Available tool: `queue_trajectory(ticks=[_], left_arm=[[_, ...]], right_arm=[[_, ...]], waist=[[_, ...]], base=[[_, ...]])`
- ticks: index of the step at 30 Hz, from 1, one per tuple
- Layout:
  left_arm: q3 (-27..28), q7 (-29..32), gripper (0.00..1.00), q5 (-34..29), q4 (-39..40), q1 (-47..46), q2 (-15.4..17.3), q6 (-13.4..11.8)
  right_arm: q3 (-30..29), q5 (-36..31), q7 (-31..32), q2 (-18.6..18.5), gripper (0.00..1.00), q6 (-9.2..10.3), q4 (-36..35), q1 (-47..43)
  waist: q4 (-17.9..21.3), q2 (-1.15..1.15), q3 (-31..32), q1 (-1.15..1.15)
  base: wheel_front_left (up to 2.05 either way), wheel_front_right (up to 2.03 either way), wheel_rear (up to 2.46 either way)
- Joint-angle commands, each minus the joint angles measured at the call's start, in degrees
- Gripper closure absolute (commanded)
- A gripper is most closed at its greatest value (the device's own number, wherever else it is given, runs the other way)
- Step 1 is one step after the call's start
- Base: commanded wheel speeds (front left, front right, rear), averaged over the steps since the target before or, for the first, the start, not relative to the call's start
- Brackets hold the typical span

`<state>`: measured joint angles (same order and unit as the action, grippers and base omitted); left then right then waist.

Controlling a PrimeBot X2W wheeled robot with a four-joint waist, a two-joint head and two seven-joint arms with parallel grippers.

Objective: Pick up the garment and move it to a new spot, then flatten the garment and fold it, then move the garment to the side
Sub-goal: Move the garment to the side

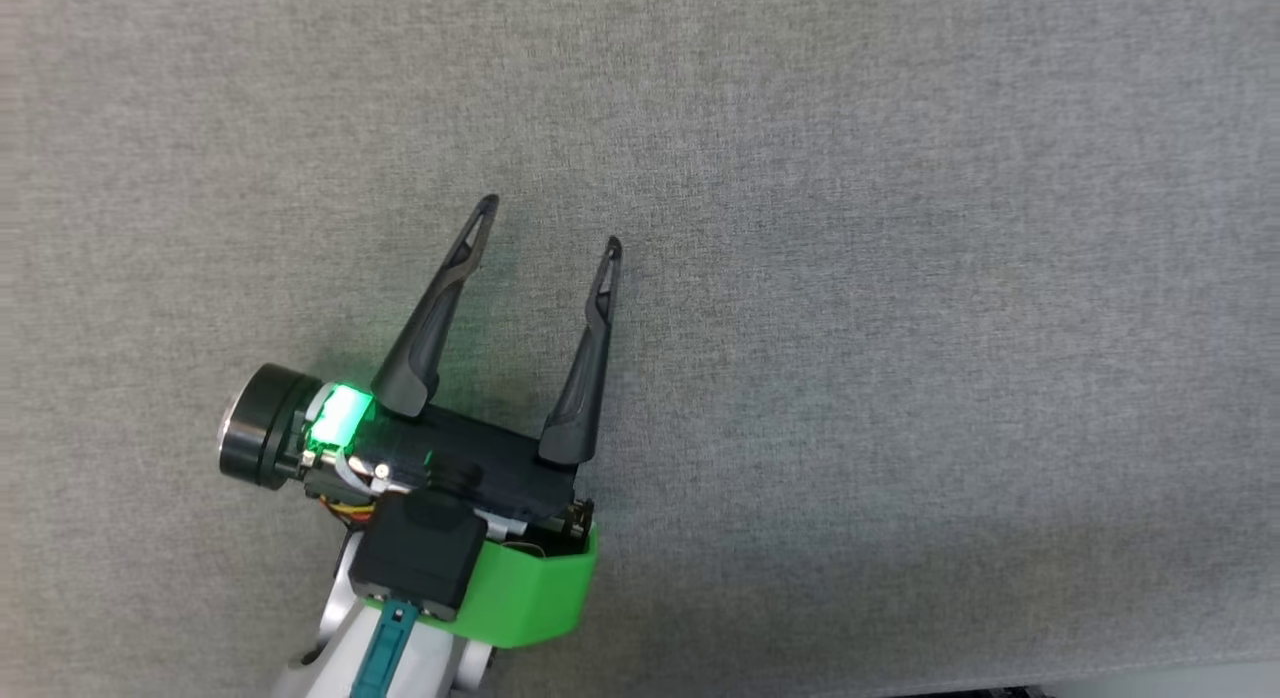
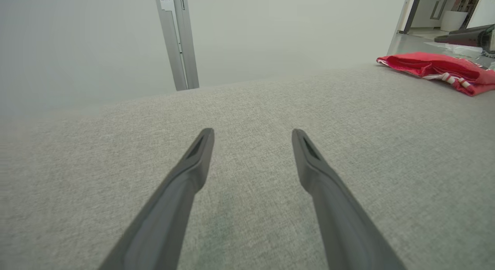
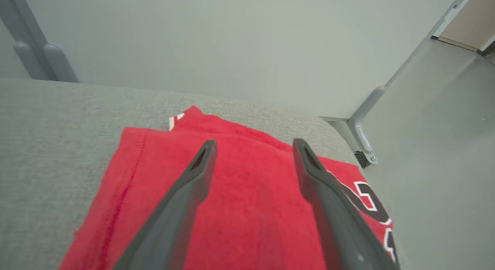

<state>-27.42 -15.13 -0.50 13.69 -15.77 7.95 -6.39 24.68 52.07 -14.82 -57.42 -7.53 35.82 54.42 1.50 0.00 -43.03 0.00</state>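
Observation:
The garment [image 3: 247,208] is a red jersey with white trim and black lettering, lying folded near the far right corner of the grey fabric surface [image 3: 50,130]. My right gripper [image 3: 253,146] is open directly over it, fingers spread with nothing between them. In the left wrist view the garment [image 2: 441,69] shows as a flat red stack at the far right. My left gripper [image 1: 548,223] is open above bare grey fabric, well apart from the garment, and its fingers [image 2: 197,158] hold nothing.
The grey surface [image 1: 900,278] spreads wide around the left gripper. Its far edge meets a pale wall with a grey upright post [image 2: 178,41]. A metal bracket [image 3: 361,130] marks the corner beside the garment, with floor beyond.

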Motion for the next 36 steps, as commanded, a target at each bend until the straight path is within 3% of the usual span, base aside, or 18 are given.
queue_trajectory(ticks=[1, 9, 21, 27, 36], left_arm=[[0.4, -0.01, 0.0, 0.62, -0.46, 0.8, -0.27, -0.47], [3.22, -0.01, 0.0, 4.41, -3.65, 5.73, -2.05, -1.82], [12.87, -0.01, 0.0, 8.93, -7.91, 16.31, -4.57, -0.34], [15.24, 0.0, 0.0, 7.51, -6.3, 19.58, -4.96, 1.38], [16.9, -0.01, 0.0, 7.65, -8.8, 25.63, -5.02, -0.45]], right_arm=[[-0.85, -1.76, -0.46, 3.31, 0.0, 0.09, -1.1, 0.16], [-7.16, -14.94, -0.41, 20.97, 0.0, 0.1, -8.96, -12.29], [-16.75, -29.63, -0.43, 40.33, 0.0, 0.1, -23.67, -35.08], [-19.66, -34.42, -0.39, 46.47, 0.0, 0.09, -29.68, -45.03], [-17.52, -38.21, -0.39, 50.2, 0.0, 0.09, -34.57, -55.79]], waist=[[-0.34, 0.0, 4.08, 0.0], [-1.97, 0.0, 15.82, 0.0], [-1.65, 0.0, 31.55, 0.0], [-1.54, 0.0, 35.76, 0.0], [-0.19, 0.0, 41.07, 0.0]], base=[[0.0, 0.0, 0.0], [0.0, 0.0, 0.0], [0.0, 0.0, 0.0], [0.0, 0.0, 0.0], [0.0, 0.0, 0.0]])
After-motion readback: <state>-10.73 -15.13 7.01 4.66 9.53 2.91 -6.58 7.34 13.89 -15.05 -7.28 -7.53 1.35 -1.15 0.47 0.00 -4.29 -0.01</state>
